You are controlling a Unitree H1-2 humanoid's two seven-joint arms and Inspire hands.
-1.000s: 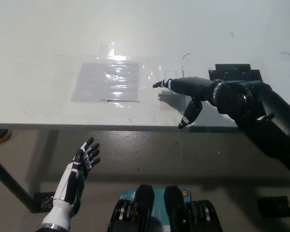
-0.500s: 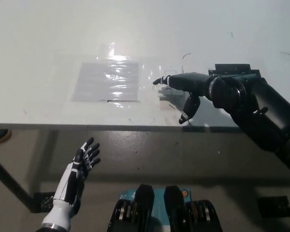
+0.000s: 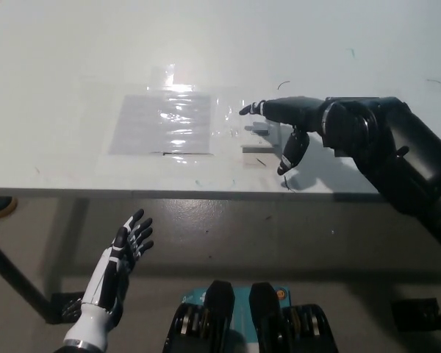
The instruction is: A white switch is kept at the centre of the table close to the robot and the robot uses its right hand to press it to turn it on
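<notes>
The black right robot hand point(image 3: 283, 121) is over the white worktop point(image 3: 73, 66) now, out at about three o'clock from the shiny taped-down sheet point(image 3: 164, 121). Its fingers are spread apart and clamped on nothing: one long finger point(image 3: 251, 107) points towards nine o'clock, and another hangs down towards six. Compared with a second ago, that pointing fingertip has lifted and slid up the worktop towards twelve o'clock; it sat lower before, right over the small white switch point(image 3: 256, 128). The wrist and forearm have swung up with it, now covering the dark block that showed behind the hand earlier. The switch itself is just below the pointing finger, a little right of the sheet's right edge, near the worktop's front edge and close to the robot. From here I cannot tell whether the fingertip touches it; there looks to be a sliver of worktop between them. The switch has not shifted. Down at seven o'clock, below the worktop's edge, the white left robot hand point(image 3: 125, 246) rests with fingers fanned apart, same place as before.
</notes>
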